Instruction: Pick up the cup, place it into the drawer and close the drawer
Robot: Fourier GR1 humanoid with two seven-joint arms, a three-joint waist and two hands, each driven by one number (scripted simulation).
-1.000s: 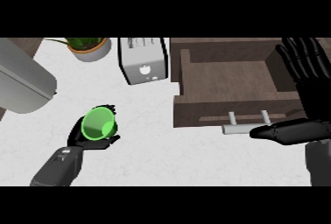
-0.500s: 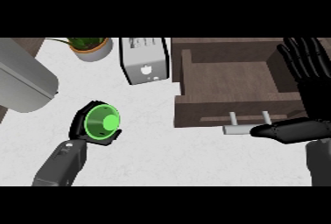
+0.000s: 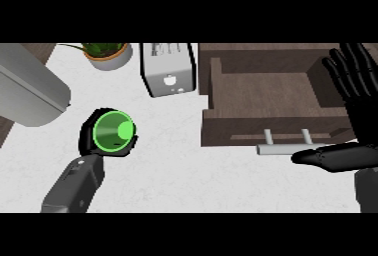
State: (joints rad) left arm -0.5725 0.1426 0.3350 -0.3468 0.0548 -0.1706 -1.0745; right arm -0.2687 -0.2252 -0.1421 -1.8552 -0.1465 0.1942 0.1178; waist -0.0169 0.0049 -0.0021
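- On my feed the white speckled counter top (image 3: 192,185) fills most of the view from the head camera.
- The dark brown wooden drawer (image 3: 244,121) stands pulled open at the right, and I see nothing inside it.
- A large grey rounded cylinder (image 3: 29,95) lies at an angle along the left edge.
- The right hand (image 3: 363,120) shows at the right edge over the drawer's right side. It is fully open with its black fingers straight and pointing up, and it holds nothing. Its thumb lies just beside the right end of the drawer's handle.
- The left arm's grey forearm (image 3: 74,185) comes in from the lower left.
- A white and silver toaster (image 3: 168,70) sits just left of the drawer's back corner.
- The left hand (image 3: 86,137) is curled round the cup, its black fingers wrapping the rim.
- The bright green round cup (image 3: 114,131) is in that hand, tipped so I look straight into its mouth. It is over the counter, left of the drawer and well apart from it.
- A small green plant in a pale pot (image 3: 108,54) stands at the top, left of the toaster.
- The silver bar handle (image 3: 291,149) juts from the drawer's front on two posts.
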